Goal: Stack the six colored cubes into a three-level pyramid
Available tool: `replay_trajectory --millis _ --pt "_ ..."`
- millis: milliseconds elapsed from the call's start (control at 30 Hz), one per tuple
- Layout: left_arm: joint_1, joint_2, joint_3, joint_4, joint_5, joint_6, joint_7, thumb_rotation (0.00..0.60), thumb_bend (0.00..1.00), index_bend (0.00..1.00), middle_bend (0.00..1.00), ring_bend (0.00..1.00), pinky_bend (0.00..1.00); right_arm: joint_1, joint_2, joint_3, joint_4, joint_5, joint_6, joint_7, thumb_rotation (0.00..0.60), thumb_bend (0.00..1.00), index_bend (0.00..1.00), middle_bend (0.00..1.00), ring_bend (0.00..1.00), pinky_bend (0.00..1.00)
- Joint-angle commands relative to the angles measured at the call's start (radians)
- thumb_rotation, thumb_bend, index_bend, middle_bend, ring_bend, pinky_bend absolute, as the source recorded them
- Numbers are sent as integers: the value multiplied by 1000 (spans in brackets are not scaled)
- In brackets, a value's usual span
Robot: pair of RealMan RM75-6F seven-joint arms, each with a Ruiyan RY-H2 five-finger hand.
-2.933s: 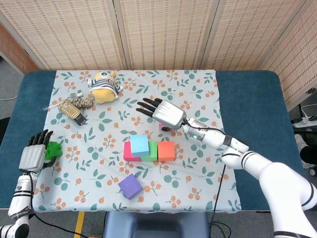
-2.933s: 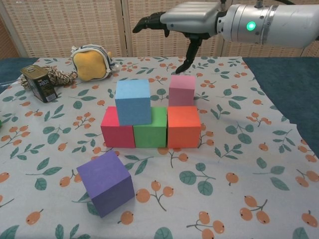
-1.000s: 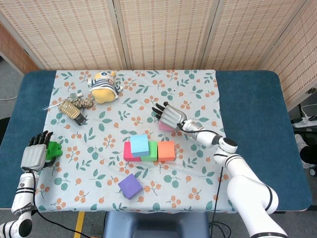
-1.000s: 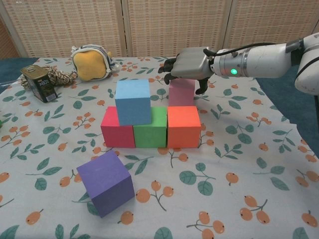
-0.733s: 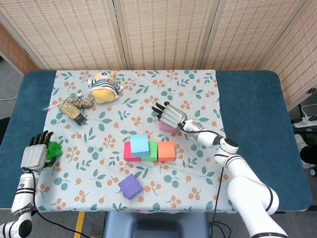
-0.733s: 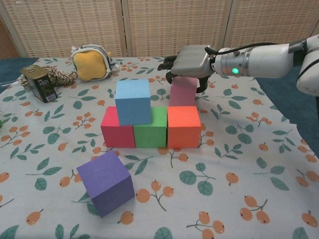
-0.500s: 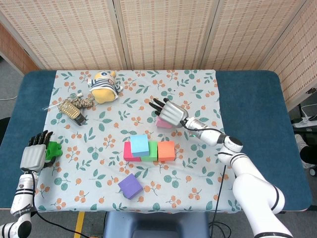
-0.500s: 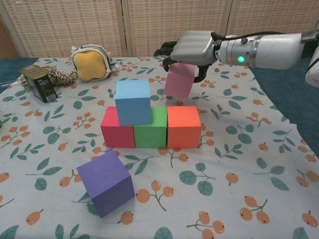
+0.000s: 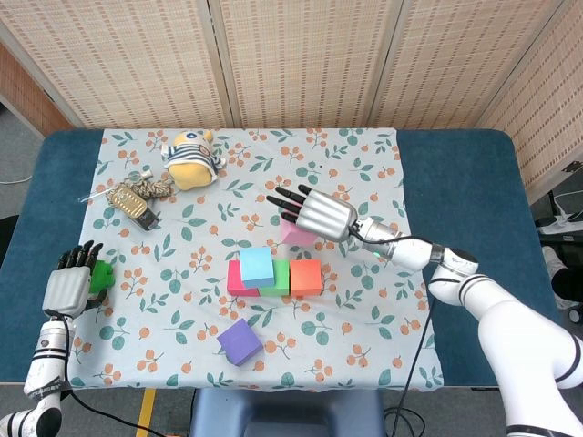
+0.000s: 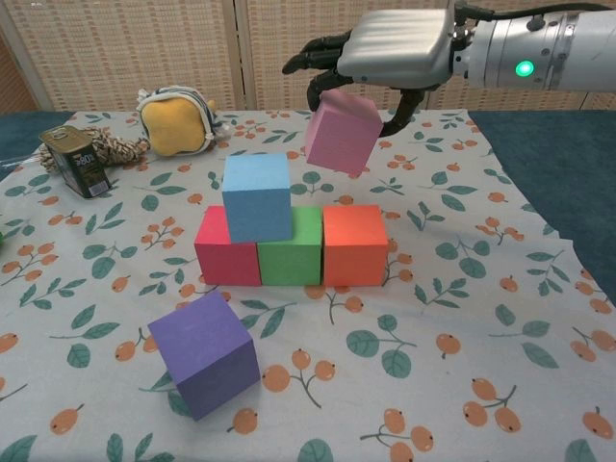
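Observation:
A red cube (image 10: 226,253), a green cube (image 10: 292,250) and an orange cube (image 10: 355,244) stand in a row on the cloth. On top, across the red and green ones, sits a light blue cube (image 10: 256,195). My right hand (image 10: 395,45) holds a pink cube (image 10: 342,133) tilted in the air, above and just behind the green and orange cubes. In the head view the pink cube (image 9: 298,231) shows under that right hand (image 9: 319,214). A purple cube (image 10: 204,353) lies alone near the front. My left hand (image 9: 68,287) rests at the table's left edge beside a green block (image 9: 102,278), fingers spread.
A yellow plush toy (image 9: 192,157) sits at the back left. Next to it lie a small tin (image 10: 74,157) and a tangle of rope (image 9: 146,190). The floral cloth (image 9: 364,300) covers the middle of a blue table (image 9: 465,200).
My right hand came down onto the pink cube behind the row, gripped it and has lifted it off the cloth, tilted. The left hand and the other cubes stayed put.

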Motion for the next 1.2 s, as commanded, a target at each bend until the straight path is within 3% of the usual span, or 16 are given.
replay_trajectory --millis 33,467,1200 --pt "-1 0 2 -2 3 -2 -1 600 348 0 0 0 110 -1 81 -2 -146 -27 12 -75 600 215 470 0 2 324" --pt "11 22 5 -23 26 16 -31 600 347 0 0 0 110 8 145 16 -361 -40 -82 -213 600 215 463 0 9 324" --pt "16 34 9 -37 41 22 -44 600 348 0 0 0 110 -12 174 37 -463 -47 -146 -287 600 215 461 0 9 325"
